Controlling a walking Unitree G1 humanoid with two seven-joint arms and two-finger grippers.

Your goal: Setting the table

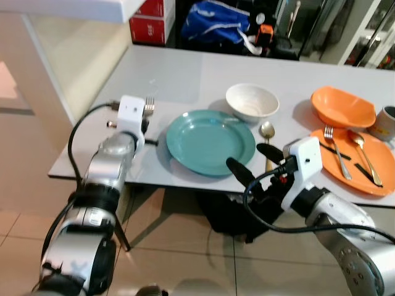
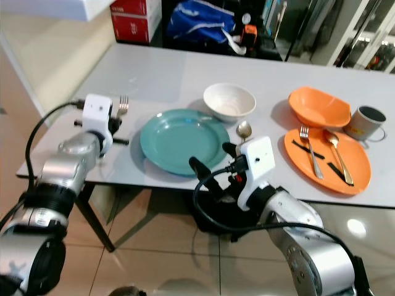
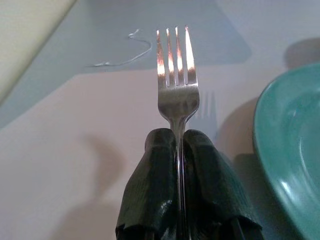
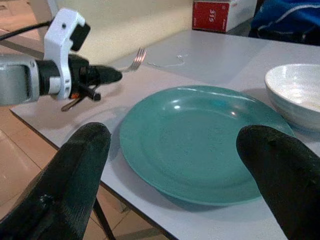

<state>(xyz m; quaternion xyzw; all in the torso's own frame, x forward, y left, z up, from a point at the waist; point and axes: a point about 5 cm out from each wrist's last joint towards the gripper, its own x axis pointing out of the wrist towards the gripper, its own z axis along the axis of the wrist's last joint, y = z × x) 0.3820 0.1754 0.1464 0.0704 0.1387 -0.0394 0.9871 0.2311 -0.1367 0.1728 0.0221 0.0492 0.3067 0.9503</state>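
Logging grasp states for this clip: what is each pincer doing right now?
Left pincer: closed on the fork, held just left of the teal plate.
Right pincer: open, holding nothing, at the table's near edge.

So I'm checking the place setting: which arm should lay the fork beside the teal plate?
Left. Its left gripper already clamps the fork just left of the teal plate; the right gripper is open, empty.

Bare table (image 1: 185, 74) lies left of the teal plate (image 1: 210, 140); the white bowl (image 1: 252, 100) crowds behind.
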